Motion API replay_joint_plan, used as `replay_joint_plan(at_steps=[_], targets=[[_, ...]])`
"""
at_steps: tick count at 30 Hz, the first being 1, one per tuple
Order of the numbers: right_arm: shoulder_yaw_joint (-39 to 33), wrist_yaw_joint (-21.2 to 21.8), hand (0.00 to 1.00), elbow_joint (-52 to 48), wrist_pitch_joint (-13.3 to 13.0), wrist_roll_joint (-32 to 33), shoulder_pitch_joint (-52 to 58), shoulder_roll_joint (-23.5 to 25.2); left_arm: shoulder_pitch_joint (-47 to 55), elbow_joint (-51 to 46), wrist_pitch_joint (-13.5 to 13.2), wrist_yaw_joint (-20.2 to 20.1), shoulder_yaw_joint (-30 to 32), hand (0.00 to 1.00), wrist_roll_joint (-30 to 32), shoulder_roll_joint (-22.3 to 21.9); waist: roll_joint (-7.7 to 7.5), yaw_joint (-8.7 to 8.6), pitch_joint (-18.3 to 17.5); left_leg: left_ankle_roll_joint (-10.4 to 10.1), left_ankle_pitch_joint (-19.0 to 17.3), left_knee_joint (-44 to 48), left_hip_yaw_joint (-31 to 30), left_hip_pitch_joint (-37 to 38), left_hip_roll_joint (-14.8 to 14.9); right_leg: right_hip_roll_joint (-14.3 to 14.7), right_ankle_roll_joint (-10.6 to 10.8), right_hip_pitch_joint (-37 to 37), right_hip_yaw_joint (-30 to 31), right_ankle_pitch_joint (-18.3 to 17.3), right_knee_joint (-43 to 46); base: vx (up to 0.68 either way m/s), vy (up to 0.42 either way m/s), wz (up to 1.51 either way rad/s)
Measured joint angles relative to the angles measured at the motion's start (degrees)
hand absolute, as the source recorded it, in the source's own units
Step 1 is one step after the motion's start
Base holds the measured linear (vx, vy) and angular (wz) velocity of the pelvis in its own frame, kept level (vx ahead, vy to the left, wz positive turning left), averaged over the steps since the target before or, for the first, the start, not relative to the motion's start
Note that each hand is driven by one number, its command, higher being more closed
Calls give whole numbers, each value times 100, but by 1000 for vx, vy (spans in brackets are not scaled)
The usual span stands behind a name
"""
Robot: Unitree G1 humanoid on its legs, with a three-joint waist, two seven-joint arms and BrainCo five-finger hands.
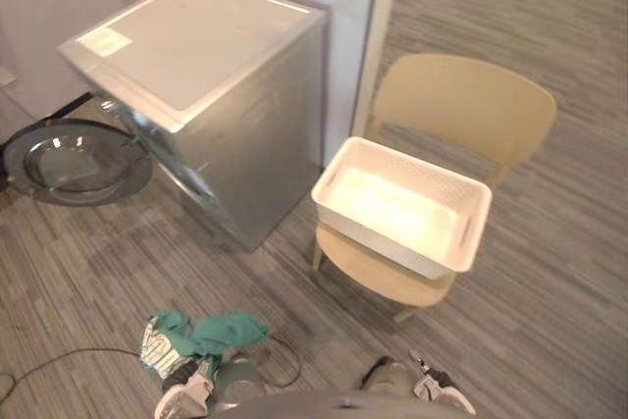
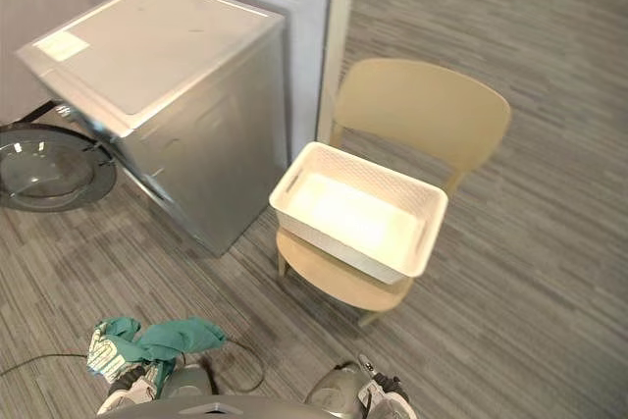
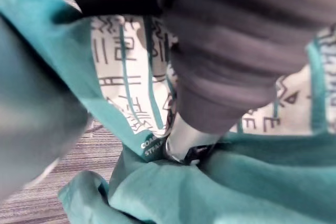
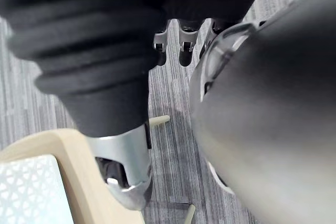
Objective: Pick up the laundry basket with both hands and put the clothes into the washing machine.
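Head views: the white basket (image 1: 373,235) sits on the seat of the beige chair (image 1: 461,100), its bottom bare. Left of the chair stands the washing machine (image 1: 196,41), its round door (image 1: 78,164) open. Nearer than the chair, to its left, a teal and white cloth (image 1: 211,333) drapes over the left hand (image 1: 184,394); the right hand (image 1: 437,387) hangs just before the chair

Left wrist view: the cloth wraps the hand, which grips it

Right wrist view: the fingers (image 4: 186,43) hang loose and empty beside the chair

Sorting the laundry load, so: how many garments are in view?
1: a teal-and-white garment bunched at the left robot hand. The white laundry basket on the chair looks empty; others may be hidden in the washing machine.
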Motion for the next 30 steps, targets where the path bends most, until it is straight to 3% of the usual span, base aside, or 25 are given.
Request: replay_joint_plan(at_steps=[1,3,5,6,7,8,9,10,11,12,13,14,15,17,20,22,23,24,25,26,27,28,29,30], targets=[[-136,1,0,20,13,6,-16,-35,-41,0,0,0,-47,100,1,-39,103,-22,-86,-410,-300,-332,-31,65,-81,-90,92,-63,-77,107,-6,0,428,61],[-275,0,0,81,48,30,-14,145,-166,2,-40,16,-13,100,8,-18,-89,-55,-77,-748,-519,-497,-41,-68,-382,-299,197,-153,-48,306,-139,-48,375,62],[-347,-2,0,291,59,31,-8,236,-186,-3,-47,13,-42,100,71,83,-329,-21,-94,-864,-653,-413,-64,-54,-583,-314,176,36,94,623,-458,-55,297,34],[-364,-9,0,460,53,37,1,224,-111,17,-45,12,-156,100,122,176,-353,31,-113,-846,-942,8,-86,-84,-564,-254,230,267,93,792,-698,-27,234,4],[-389,-13,0,481,53,39,10,203,-66,18,-45,13,-227,100,130,202,-305,43,-115,-846,-1157,363,-163,-219,-501,-202,281,381,83,867,-789,-53,210,3],[-418,-16,0,481,46,87,79,160,-23,19,-44,11,-407,100,138,235,-186,44,-155,-834,-1616,1133,-377,-556,-352,-144,407,530,24,946,-840,-82,243,19],[-470,-18,0,519,49,131,124,47,-31,17,-43,0,-679,100,202,256,-59,69,-170,-736,-1936,1692,-527,-839,-353,-224,485,592,-87,1004,-815,-88,274,32],[-528,-17,0,527,50,143,150,25,-60,16,-43,-7,-776,100,248,275,-43,68,-174,-649,-2046,1850,-534,-936,-420,-315,516,610,-93,1080,-801,-59,328,41],[-663,-17,0,544,61,259,185,11,-107,16,-39,-35,-875,100,348,282,-36,66,-166,-538,-2208,1949,-547,-1015,-637,-531,325,608,-15,1407,-782,-46,422,44],[-805,-9,0,484,73,379,230,19,-76,24,-35,-41,-960,100,381,273,-20,46,-168,-431,-2197,1843,-560,-1001,-804,-600,-357,495,317,1960,-789,-31,420,44],[-862,-4,0,370,49,498,273,37,-79,17,-33,-43,-1054,100,521,280,93,39,-221,-269,-2097,1568,-580,-856,-947,-591,-1149,227,988,2533,-592,-5,354,27],[-887,-1,0,340,46,517,271,54,-69,17,-33,-42,-1079,100,555,278,97,38,-217,-222,-2063,1483,-604,-809,-970,-558,-1199,144,1227,2568,-415,87,253,30],[-999,2,0,225,44,538,282,227,-53,13,-26,-37,-1084,100,597,395,133,23,-156,-105,-1868,1098,-805,-573,-958,-13,-596,-240,2173,1571,717,106,206,38],[-980,13,0,241,32,613,302,494,-87,13,-23,-39,-1092,100,624,551,-123,8,-159,13,-1644,611,-914,-280,-1048,787,-566,-514,2541,292,1741,139,105,43],[-760,87,0,206,95,738,283,500,-254,54,37,-98,-1125,100,750,401,-241,0,-116,34,-1608,387,-947,-193,-1179,1697,-521,-915,2593,-792,1848,147,-20,17],[-713,135,0,184,127,734,213,501,-651,313,78,-163,-1124,100,860,289,-273,-7,-16,-53,-1664,312,-991,-137,-1200,2199,-446,-1156,2631,-1018,846,171,-143,28],[-690,135,0,185,138,734,207,503,-731,347,78,-169,-1124,100,882,270,-308,-8,-4,-98,-1690,294,-1000,-117,-1205,2252,-403,-1173,2700,-961,444,195,-211,53],[-662,135,0,179,134,738,182,509,-919,470,79,-179,-1117,100,917,256,-358,-48,42,-249,-1738,214,-1099,-6,-1181,2352,-574,-891,2620,-547,42,189,-176,53],[-694,134,0,136,109,739,197,514,-980,505,87,-182,-1120,100,929,222,-298,-75,57,-263,-1722,175,-1135,119,-1151,2363,-527,-740,2389,-562,-76,320,-207,64],[-723,132,0,21,48,752,234,515,-1024,491,84,-246,-1180,100,983,134,-280,-93,131,-108,-1708,244,-985,373,-1114,2323,-468,-507,2251,-588,23,374,-152,54],[-711,129,0,-88,-13,797,230,513,-1083,519,83,-304,-1331,100,1015,26,-182,-180,173,40,-1584,187,-909,670,-1120,2228,-456,-587,2231,-612,734,355,-123,59],[-652,131,0,-207,-33,811,231,510,-1124,527,83,-332,-1352,100,1021,8,-139,-249,202,26,-1573,86,-948,742,-1085,2196,-509,-821,2247,-747,1264,211,-112,83],[-664,141,0,-247,-14,930,337,503,-1115,483,70,-370,-1419,100,1023,12,-85,-370,-42,-74,-1861,-223,-1198,773,-1115,2213,-679,-997,2543,-1165,921,202,-140,101],[-734,130,0,-207,-13,981,375,495,-1164,512,71,-378,-1520,100,1025,19,-153,-366,-145,-420,-2003,-299,-1338,926,-1081,2183,-748,-936,2490,-1236,799,324,-200,85]])
